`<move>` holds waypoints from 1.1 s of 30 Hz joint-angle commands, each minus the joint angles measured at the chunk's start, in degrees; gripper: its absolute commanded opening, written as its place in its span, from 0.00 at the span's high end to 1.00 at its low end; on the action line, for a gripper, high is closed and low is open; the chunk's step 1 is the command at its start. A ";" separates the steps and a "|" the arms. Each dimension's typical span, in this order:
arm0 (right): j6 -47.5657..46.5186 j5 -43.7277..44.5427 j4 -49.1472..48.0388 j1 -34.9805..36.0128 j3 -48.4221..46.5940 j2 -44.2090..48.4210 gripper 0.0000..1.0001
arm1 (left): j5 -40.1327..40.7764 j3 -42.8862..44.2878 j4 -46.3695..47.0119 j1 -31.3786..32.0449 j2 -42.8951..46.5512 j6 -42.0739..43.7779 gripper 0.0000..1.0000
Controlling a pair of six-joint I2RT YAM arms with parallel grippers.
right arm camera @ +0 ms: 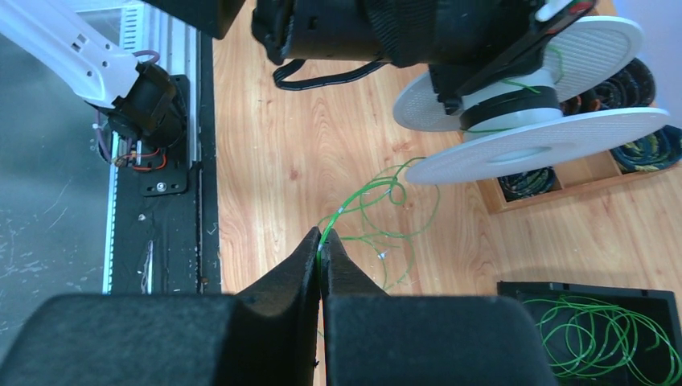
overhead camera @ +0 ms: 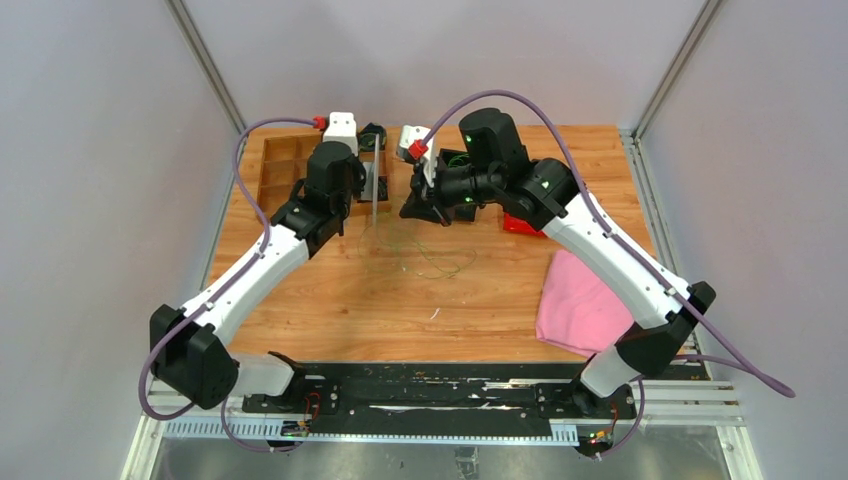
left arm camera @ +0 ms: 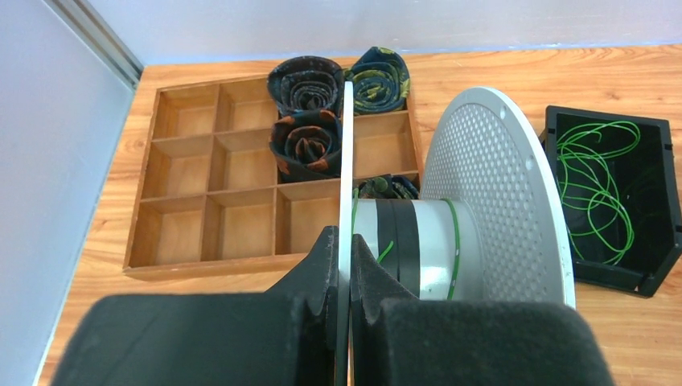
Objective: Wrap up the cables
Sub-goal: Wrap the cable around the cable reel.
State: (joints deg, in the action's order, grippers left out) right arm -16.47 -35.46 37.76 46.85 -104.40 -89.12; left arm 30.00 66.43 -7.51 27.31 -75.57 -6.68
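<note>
Left gripper (left arm camera: 344,269) is clamped on the flange edge of the grey spool (left arm camera: 482,185), right gripper (right arm camera: 322,256) pinches a green cable (right arm camera: 342,211) tight; bare wooden table (overhead camera: 470,310) ahead, grey walls (overhead camera: 90,150) close around.

Top: high behind the near edge, facing down over the table (overhead camera: 330,300). Wrists: close — left facing away, right facing left; spool (left arm camera: 482,177), black box (left arm camera: 615,277) shared.

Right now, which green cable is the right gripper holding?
The loose cable curling on the table, pinched by the right gripper; other cables lie in the black box.
</note>
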 commanded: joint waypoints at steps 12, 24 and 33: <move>0.25 4.13 0.97 -4.11 -6.50 1.05 0.99 | -2.37 -5.45 12.63 0.99 5.22 11.61 1.00; -1.95 8.12 0.66 -6.89 -7.58 0.06 0.99 | -11.48 -7.58 12.82 1.15 7.66 18.46 1.00; -3.31 10.05 -0.50 -8.72 -7.91 -1.10 0.99 | -15.35 -9.53 12.66 1.52 9.04 22.00 1.00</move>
State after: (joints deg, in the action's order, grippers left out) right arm -18.11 -27.07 38.44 39.53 -110.10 -89.62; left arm 16.75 57.25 0.34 28.38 -69.25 12.80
